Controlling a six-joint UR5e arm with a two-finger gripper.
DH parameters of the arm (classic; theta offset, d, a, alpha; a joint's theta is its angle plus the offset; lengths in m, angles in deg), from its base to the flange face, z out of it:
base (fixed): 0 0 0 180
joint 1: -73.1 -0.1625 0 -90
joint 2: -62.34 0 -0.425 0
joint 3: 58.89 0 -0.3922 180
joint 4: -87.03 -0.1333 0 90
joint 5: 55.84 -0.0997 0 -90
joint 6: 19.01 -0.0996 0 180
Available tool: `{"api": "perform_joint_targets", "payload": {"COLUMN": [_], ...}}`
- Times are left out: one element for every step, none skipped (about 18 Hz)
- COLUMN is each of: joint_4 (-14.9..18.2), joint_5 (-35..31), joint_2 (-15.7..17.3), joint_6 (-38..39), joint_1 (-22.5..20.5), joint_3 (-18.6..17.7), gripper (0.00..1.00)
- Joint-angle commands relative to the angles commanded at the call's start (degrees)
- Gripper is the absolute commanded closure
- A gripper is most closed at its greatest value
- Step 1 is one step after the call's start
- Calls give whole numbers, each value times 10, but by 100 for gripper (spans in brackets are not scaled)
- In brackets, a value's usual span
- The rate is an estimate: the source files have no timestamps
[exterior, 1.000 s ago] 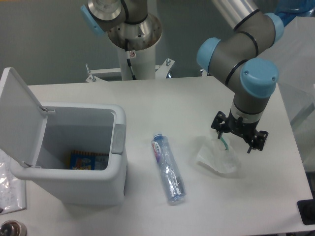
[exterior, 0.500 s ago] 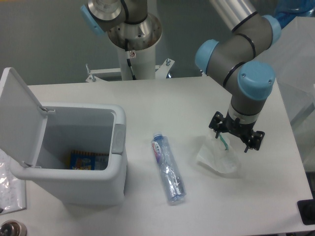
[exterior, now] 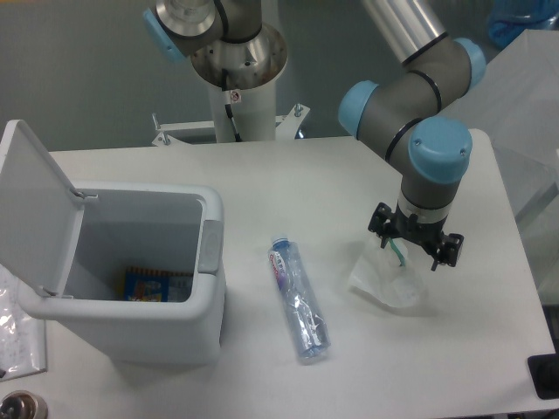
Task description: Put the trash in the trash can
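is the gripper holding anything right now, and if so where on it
Nothing is held. The gripper is open just above the plastic wrapper, which lies on the table.

No readable text anywhere. Bottle, left of the gripper, has a red-blue label, print too small to read. Small red-white sticker on the robot base column, up-left of the gripper, also illegible.
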Motion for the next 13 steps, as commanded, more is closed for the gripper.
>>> {"api": "perform_joint_targets", "payload": {"joint_4": [-19,-27,-28,-28,-29,-29,-29,-29,-28,-28,-29,-29,-28], "joint_5": [-1,-4,-9,-11,-11,-11,-11,-11,-11,-12,-13,-15,-20], "joint_2": [-1,-1,-1,-2,-6,-10,-13,-14,-16,-19,-24,-26,-26], "joint_6": [0,0,-1,-1,0,0,0,0,0,0,1,2,2], "joint_1": [1,1,1,1,1,1,2,2,3,5,9,11,11], "joint_3": [-9,-17,-19,-19,-18,-17,-16,-16,-17,-18,-18,-18,-18], "gripper": [0,0,0,0,0,0,0,0,0,0,0,0,0]}}
